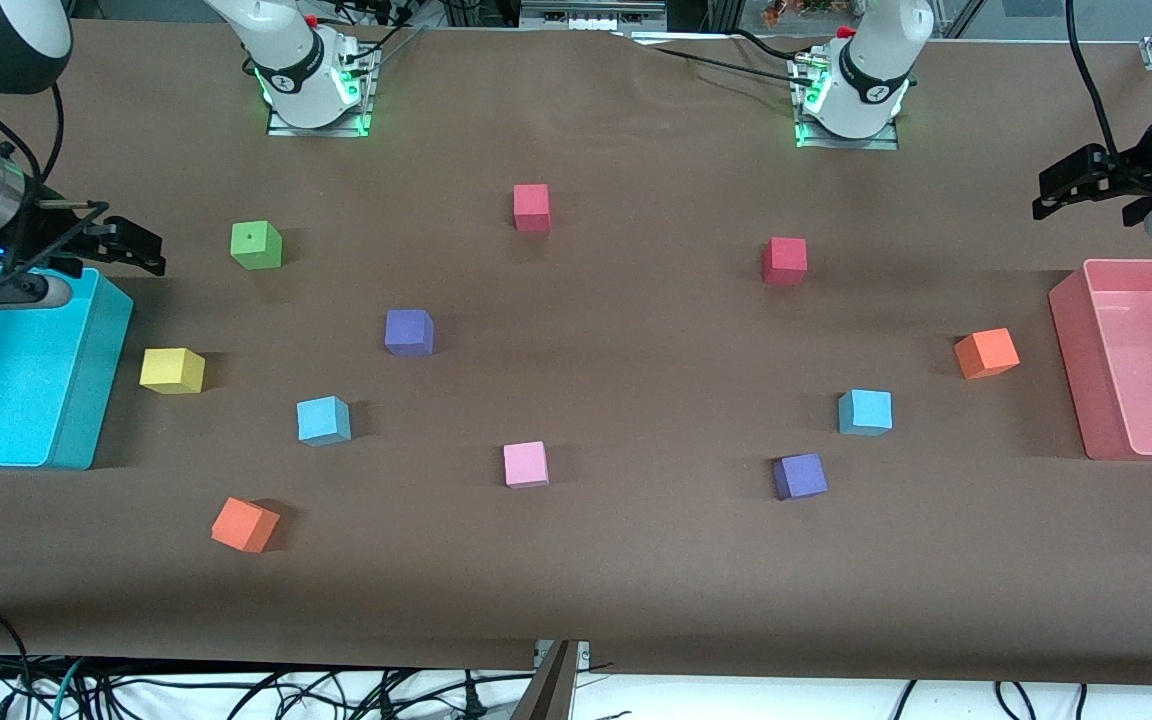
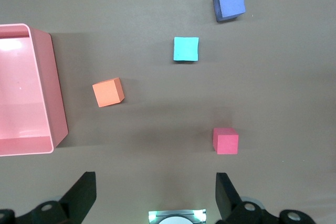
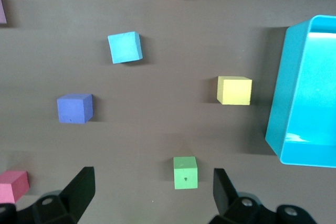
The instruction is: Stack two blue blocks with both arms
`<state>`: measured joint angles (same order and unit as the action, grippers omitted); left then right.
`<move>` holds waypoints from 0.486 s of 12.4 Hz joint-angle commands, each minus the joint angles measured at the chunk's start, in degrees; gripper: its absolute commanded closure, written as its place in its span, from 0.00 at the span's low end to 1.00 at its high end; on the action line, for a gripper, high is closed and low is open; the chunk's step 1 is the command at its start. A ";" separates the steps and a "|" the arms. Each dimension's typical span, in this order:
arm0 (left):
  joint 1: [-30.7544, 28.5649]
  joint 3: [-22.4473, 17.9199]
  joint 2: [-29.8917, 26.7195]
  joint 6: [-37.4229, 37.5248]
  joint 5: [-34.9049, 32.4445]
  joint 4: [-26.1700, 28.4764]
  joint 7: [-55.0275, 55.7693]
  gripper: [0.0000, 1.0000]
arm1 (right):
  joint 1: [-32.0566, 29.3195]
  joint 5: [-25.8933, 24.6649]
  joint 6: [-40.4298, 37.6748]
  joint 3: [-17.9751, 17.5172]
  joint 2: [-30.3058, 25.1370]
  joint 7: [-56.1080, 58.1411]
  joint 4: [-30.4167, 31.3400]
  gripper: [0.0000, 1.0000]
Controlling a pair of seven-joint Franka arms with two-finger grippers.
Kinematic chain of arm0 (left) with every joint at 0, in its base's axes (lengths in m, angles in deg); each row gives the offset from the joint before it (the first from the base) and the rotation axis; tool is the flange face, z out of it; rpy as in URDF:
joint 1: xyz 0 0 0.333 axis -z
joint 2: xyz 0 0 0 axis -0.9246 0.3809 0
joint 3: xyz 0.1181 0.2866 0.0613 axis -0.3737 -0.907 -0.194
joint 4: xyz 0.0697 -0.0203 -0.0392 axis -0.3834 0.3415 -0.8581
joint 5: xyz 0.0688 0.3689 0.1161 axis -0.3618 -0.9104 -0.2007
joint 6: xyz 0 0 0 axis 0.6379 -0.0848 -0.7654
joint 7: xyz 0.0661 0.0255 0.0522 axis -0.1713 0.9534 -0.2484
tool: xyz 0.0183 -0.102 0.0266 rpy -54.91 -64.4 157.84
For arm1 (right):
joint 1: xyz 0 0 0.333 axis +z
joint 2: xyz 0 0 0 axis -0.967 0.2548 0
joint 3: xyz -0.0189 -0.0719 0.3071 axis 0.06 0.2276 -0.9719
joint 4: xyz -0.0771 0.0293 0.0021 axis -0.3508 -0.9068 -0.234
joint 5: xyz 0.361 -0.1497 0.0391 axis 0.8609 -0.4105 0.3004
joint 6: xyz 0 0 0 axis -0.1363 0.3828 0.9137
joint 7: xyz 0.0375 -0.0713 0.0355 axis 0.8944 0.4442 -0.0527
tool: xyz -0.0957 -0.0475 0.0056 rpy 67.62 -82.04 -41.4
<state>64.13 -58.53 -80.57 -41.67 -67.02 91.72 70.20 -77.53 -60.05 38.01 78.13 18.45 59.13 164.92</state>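
At the left edge of the front view we see the right arm's black claw point(image 1: 131, 245), up in the air by the top corner of the big turquoise plastic bin point(image 1: 86, 400). In its wrist view the two fingers point(image 3: 81, 187) stand wide apart and hold nothing.

A bit lower and more to the middle, in the lower left part of the frame, sits the first small sky-blue foam cube point(image 1: 323, 419) on the brown worktop point(image 1: 576, 590). It lies between a yellow foam cube point(image 1: 172, 370) and a pink foam cube point(image 1: 525, 464). We think the right arm is the closer one to it and must reach down and toward the middle.

In the lower right part sits the second small sky-blue foam cube point(image 1: 865, 412), just above a dark purple foam cube point(image 1: 800, 476).

At the right edge hangs the left arm's black claw point(image 1: 1071, 190), above the pink plastic bin point(image 1: 1076, 380). It too is wide open and empty. We think this arm is closer to the second cube. The two blue cubes are well apart, so one must be carried to the other.
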 commanded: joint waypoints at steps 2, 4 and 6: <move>-0.47 -0.11 -0.08 1.25 1.31 -1.09 -1.33 0.00 | 0.97 0.30 5.38 -0.32 8.49 0.42 -0.03 0.01; -0.47 -0.11 -0.08 1.25 1.31 -1.09 -1.33 0.00 | 2.02 0.22 11.77 -0.32 13.94 0.24 -0.38 0.01; -0.47 -0.11 0.00 1.25 1.31 -1.09 -1.33 0.00 | 3.95 -0.22 17.67 -0.23 18.69 0.07 -1.16 0.01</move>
<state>64.12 -58.61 -80.60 -41.54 -67.01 91.64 70.20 -74.99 -60.07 53.08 77.88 33.67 59.16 165.77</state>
